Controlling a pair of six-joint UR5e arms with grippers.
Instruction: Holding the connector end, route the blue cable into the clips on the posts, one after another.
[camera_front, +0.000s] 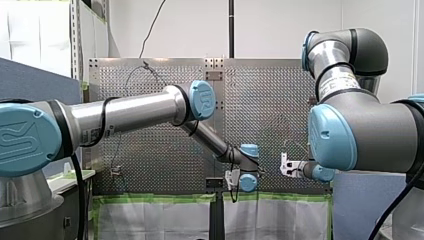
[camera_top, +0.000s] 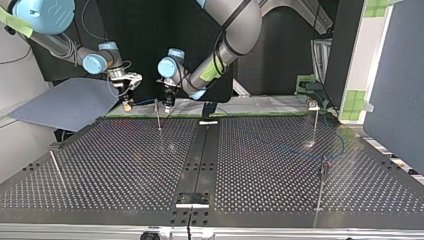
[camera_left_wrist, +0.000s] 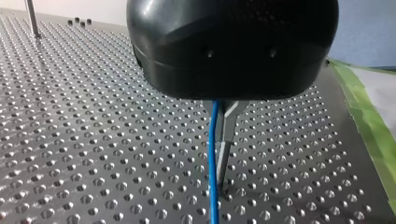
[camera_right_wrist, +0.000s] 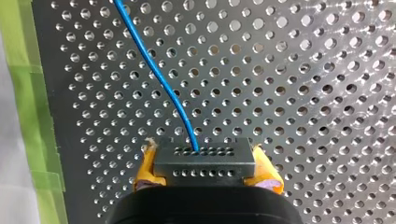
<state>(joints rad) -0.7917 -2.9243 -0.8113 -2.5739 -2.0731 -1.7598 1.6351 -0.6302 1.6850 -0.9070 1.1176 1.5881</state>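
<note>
My right tool grips the connector, from which the blue cable runs over the tabletop. The cable passes beside my left tool; whether that tool is closed I cannot tell.

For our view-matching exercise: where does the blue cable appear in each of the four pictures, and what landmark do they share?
Front view: too thin to make out.
Top view: the blue cable curves over the table at the right.
Left wrist view: runs alongside my left gripper, toward the table.
Right wrist view: leaves the connector gripped by my right gripper.
Shared landmark: the perforated table.
</note>
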